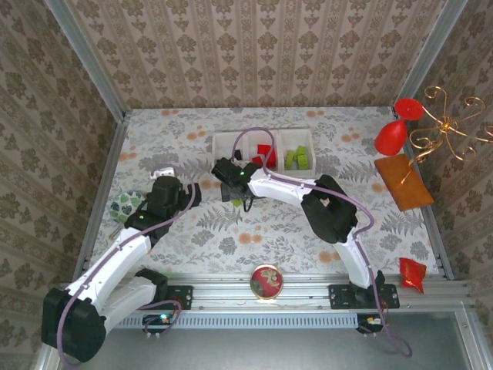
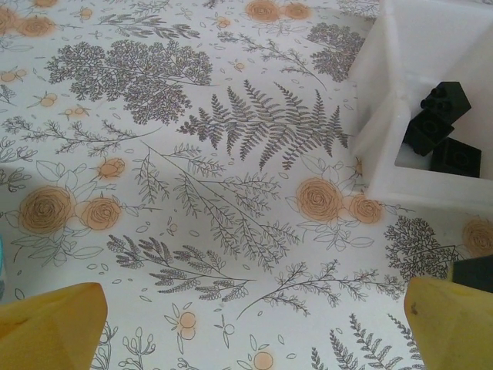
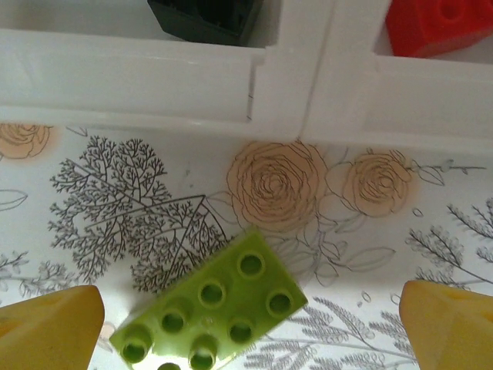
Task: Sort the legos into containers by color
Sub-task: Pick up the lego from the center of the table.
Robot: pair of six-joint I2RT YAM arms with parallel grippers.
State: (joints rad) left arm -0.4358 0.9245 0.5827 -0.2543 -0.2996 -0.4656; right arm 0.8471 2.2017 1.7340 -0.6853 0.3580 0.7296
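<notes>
Legos sit mostly in the white tray (image 1: 223, 140) at the far middle of the table (image 1: 339, 131). Its left compartment holds black bricks (image 1: 238, 155), its middle one red bricks (image 1: 264, 153) and its right one green bricks (image 1: 297, 159).

One lime-green brick (image 3: 212, 312) lies outside the tray, studs up, on the flowered cloth. It is just on the near side of the tray wall, close to the divider between the black and red compartments, and does not touch the wall. In the right wrist view it lies at a slant.

The right gripper (image 3: 246, 331) hangs over this brick with its jaws spread wide and grasps nothing. The brick lies between its two yellow fingers, close to one and well apart from the other. Whether it touches the closer finger cannot be told.

The left gripper (image 2: 250, 324) is to the left of the right one, over bare cloth. Its jaws are also spread wide with nothing between them. In its wrist view the corner of the tray with the black bricks lies ahead on the right.

A round red-patterned dish (image 1: 266, 281) rests at the near edge between the two arm bases. A red goblet (image 1: 391, 136) stands at the far right, well apart from the tray.
</notes>
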